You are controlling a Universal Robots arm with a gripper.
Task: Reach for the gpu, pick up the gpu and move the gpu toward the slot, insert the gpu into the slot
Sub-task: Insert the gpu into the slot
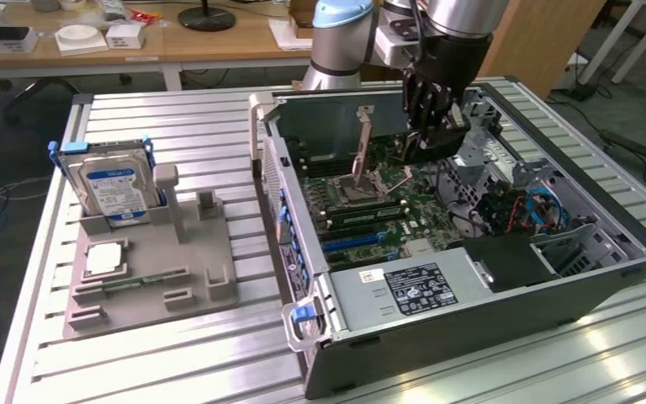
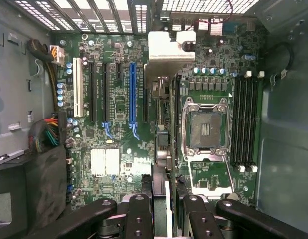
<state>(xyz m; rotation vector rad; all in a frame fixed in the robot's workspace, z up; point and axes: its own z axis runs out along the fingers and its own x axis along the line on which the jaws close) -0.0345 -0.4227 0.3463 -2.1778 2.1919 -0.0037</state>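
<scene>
My gripper hangs inside the open computer case, above the motherboard. It is shut on the gpu, a dark card held on edge. In the wrist view the gpu appears edge-on between my fingers, with its silver bracket at the far end. The card hovers between the long blue slot and the CPU socket, above the board and beside a black slot. The exterior view also has the blue slot, nearer the camera than the gripper.
On the exterior view's left, a grey fixture holds an upright hard drive, a CPU chip and a green memory stick. The power supply, drive cage and cables crowd the case.
</scene>
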